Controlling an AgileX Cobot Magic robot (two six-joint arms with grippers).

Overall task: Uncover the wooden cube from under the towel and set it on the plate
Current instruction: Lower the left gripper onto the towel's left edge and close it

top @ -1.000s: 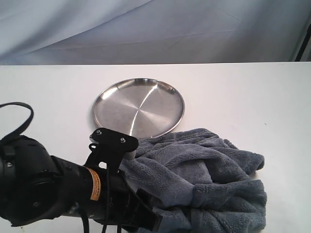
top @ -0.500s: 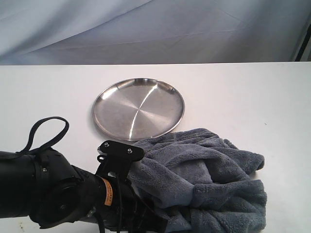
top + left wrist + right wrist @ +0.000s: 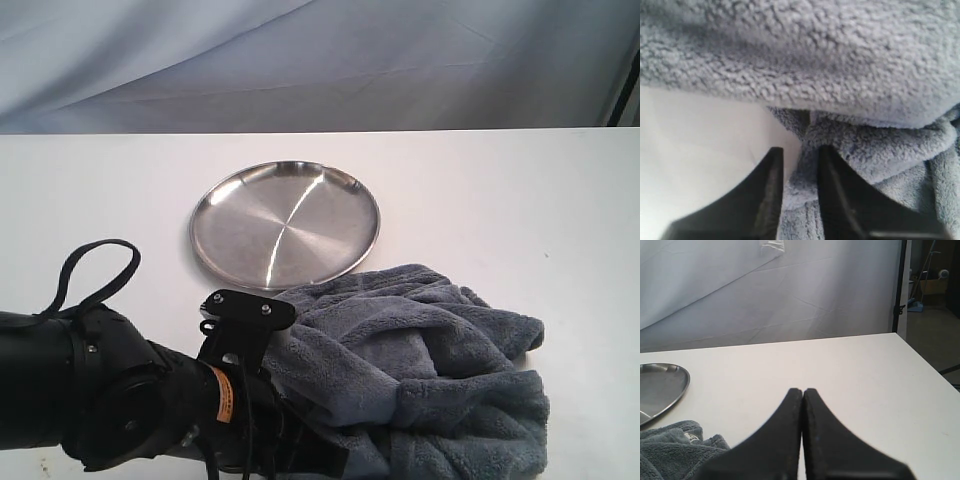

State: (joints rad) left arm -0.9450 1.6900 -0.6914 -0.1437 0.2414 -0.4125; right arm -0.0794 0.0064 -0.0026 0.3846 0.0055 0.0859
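Lower than a second ago, your left gripper now pinches the towel edge away from the plate, your right gripper is closed on nothing, and the wooden cube is unseen, presumably underneath, so uncovering begins: peel the cloth clear

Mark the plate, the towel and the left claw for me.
plate (image 3: 285, 222), exterior view, bare centre of the dish.
towel (image 3: 420, 370), exterior view, middle of the bunched cloth.
left claw (image 3: 800, 150), left wrist view, midway between its fingertips.
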